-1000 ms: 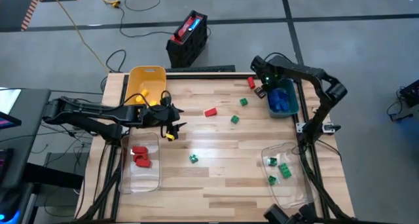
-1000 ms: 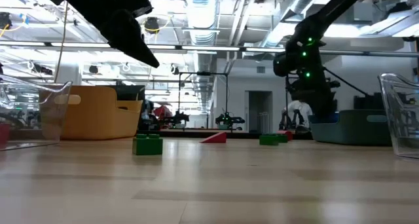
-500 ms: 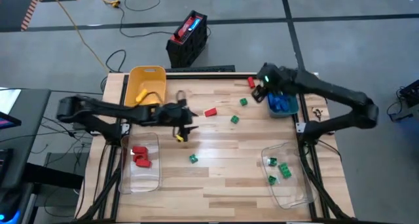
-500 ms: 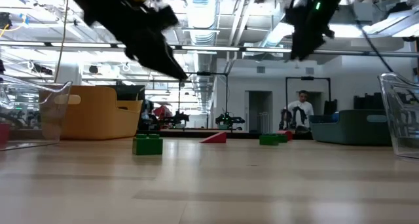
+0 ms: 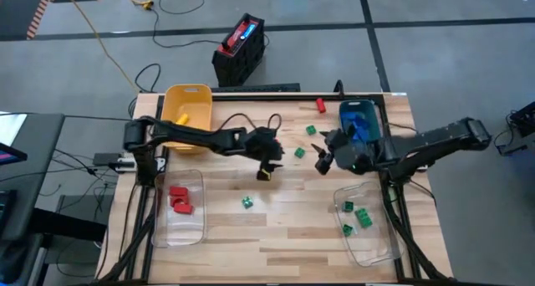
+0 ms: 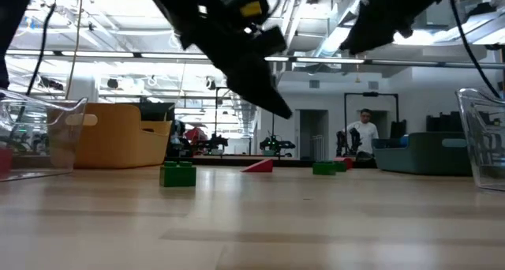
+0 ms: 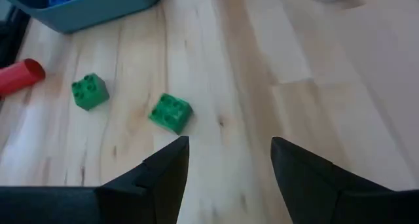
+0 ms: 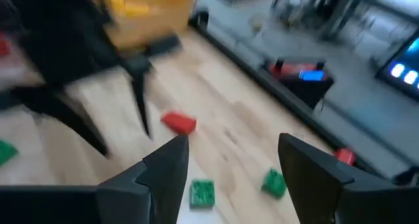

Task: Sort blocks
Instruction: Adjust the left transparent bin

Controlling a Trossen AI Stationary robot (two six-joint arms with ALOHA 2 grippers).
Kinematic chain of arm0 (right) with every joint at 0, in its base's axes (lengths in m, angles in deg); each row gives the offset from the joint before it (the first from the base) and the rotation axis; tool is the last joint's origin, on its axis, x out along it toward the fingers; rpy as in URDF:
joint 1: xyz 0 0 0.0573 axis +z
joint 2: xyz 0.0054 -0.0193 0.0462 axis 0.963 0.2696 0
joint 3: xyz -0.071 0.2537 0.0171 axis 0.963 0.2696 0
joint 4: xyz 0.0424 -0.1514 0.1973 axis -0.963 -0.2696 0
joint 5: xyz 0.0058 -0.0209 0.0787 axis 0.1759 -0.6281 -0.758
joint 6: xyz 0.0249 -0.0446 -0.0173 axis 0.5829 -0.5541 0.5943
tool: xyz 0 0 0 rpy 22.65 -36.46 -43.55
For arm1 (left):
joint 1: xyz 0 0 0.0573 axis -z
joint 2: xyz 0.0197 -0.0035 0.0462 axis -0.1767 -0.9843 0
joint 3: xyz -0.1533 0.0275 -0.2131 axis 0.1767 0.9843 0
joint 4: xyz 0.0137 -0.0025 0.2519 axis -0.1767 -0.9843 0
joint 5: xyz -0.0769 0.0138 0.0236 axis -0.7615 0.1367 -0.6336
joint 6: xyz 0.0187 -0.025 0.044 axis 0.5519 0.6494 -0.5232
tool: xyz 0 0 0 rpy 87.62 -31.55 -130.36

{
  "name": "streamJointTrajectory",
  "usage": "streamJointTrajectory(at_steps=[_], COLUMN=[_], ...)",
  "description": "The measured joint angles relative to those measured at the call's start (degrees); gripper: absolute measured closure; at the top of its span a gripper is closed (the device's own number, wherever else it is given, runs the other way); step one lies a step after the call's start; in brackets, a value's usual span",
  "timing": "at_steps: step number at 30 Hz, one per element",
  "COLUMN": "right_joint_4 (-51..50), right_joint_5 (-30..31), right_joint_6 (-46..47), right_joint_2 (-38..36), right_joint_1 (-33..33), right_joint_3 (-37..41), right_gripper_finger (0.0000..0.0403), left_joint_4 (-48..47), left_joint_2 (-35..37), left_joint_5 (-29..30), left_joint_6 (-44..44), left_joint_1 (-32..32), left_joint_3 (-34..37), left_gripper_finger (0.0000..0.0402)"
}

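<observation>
Loose blocks lie on the wooden table: two green blocks (image 5: 311, 130) (image 5: 299, 152) right of centre, a third green block (image 5: 247, 203) nearer the front, and a red block (image 5: 320, 106) at the far edge. Another red block (image 8: 178, 122) shows in the right wrist view. My left gripper (image 5: 267, 167) hovers open over the table's middle, the two green blocks (image 7: 171, 112) (image 7: 90, 92) ahead of it. My right gripper (image 5: 322, 162) hovers open just right of it, beside the near green block, holding nothing.
A yellow bin (image 5: 185, 110) stands far left and a teal bin (image 5: 372, 140) with blue blocks far right. A clear bin (image 5: 185, 223) with red blocks is near left, a clear bin (image 5: 368, 240) with green blocks near right. The two grippers are close together at mid-table.
My left gripper has swept from beside the yellow bin toward the table's right, to the middle, sinking a little. My right gripper has swung from the far edge beside the teal bin toward the near edge and the table's middle, turning as it went. No block has moved.
</observation>
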Motion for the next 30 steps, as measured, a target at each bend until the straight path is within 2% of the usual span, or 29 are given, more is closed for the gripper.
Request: streamJointTrajectory(at_steps=[4, 8, 18, 25, 30], right_joint_4=[4.54, 6.07, 9.56, 13.48, 14.01], right_joint_5=[8.39, 12.17, 12.47, 14.56, 16.26], right_joint_6=[-1.78, -2.45, -4.35, -6.29, -6.51], right_joint_2=[-0.67, -1.37, -1.59, -1.59, -1.57], right_joint_1=[6.5, 9.13, 10.64, 13.62, 15.02], right_joint_3=[-0.01, -0.04, -0.04, -0.04, -0.04], right_gripper_finger=[0.0155, 0.0155, 0.0155, 0.0155, 0.0155], left_joint_4=[0.19, 0.73, 1.0, 2.78, -4.47], left_joint_2=[-5.14, -9.67, -18.53, -18.87, -18.33], left_joint_5=[-2.32, -4.21, -5.99, -5.79, -4.74], left_joint_6=[-0.76, -0.91, -3.18, -0.35, -0.88], left_joint_1=[-0.87, -2.33, -4.06, -6.29, -5.57], left_joint_3=[-4.59, -8.35, -16.93, -18.0, -17.93], left_gripper_finger=[0.0192, 0.0192, 0.0193, 0.0193, 0.0193])
